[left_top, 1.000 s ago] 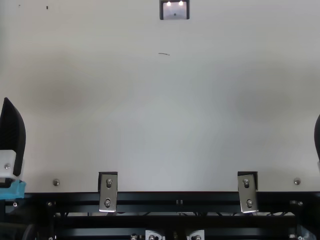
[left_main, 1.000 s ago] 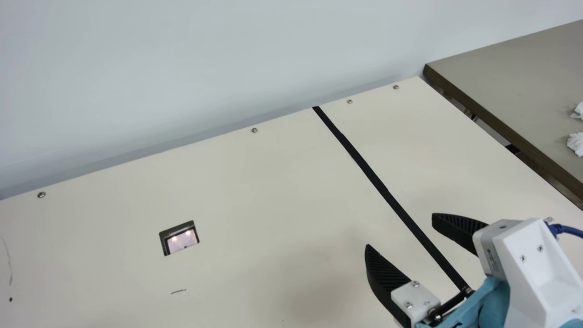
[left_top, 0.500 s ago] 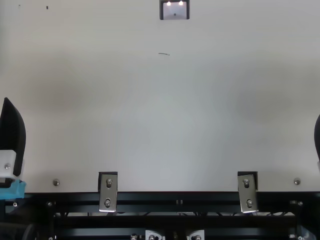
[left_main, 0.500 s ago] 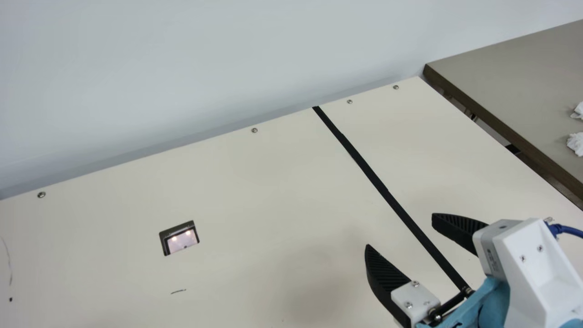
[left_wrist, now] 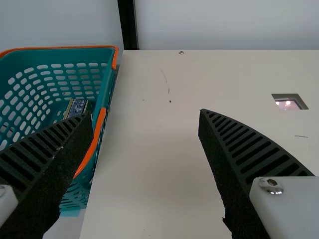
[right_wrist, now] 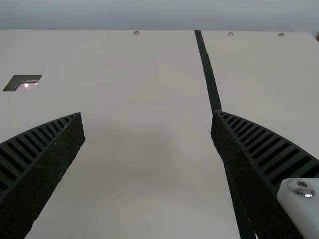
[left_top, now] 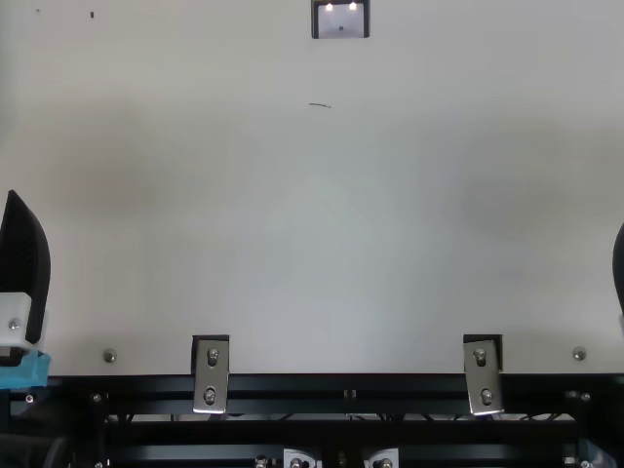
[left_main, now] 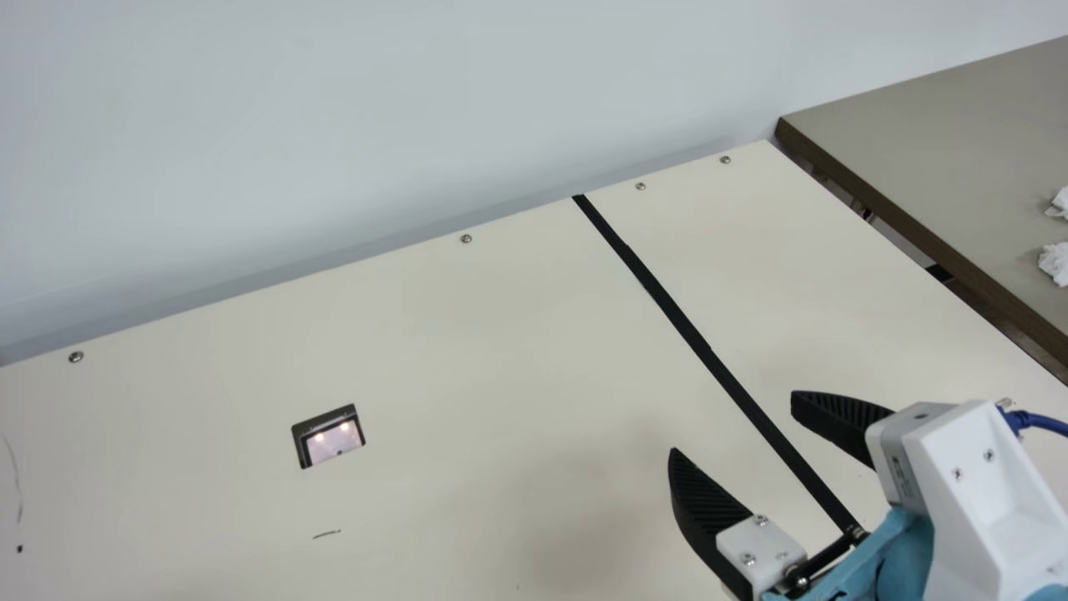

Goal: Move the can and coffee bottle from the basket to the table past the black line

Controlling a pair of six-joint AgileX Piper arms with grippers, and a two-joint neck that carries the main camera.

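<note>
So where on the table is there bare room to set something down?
Bare cream table lies between the square cutout and the black line, and past that line toward the far right corner. Crowded: by the basket and left end effector, and where the right end effector appears to straddle the line.

All four views slant downward, apparently sharing one cutout (left_main: 328,436).

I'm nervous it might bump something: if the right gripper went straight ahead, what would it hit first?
Probably the cream table: the right gripper seems angled down towards it, beside the black line, though its height is unclear.
</note>
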